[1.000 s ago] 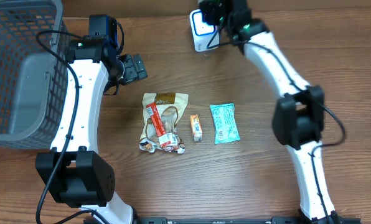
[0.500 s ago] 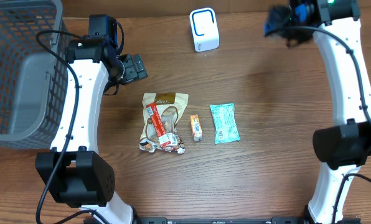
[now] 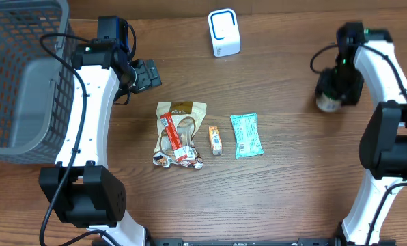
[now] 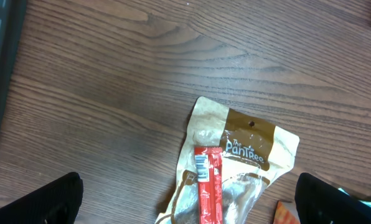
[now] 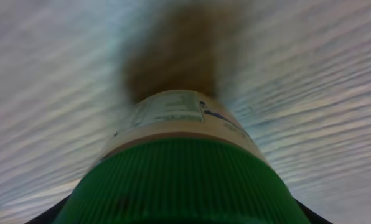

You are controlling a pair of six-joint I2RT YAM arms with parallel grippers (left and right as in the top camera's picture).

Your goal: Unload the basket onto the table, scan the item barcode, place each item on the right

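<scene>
Scan apparently done: the right claw (image 3: 340, 83), at the white scanner (image 3: 224, 33) a second ago, now swings well clear of it, the green-lidded jar (image 5: 179, 162) pinched between its jaws. The left claw (image 3: 143, 75) hangs spread wide, the snack pouch (image 4: 235, 162) below it.

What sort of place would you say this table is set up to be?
Most likely a mock shop checkout: a white box-shaped scanner at the back, a grey mesh basket at the left, and packaged snacks in a row on the brown wooden table.
</scene>
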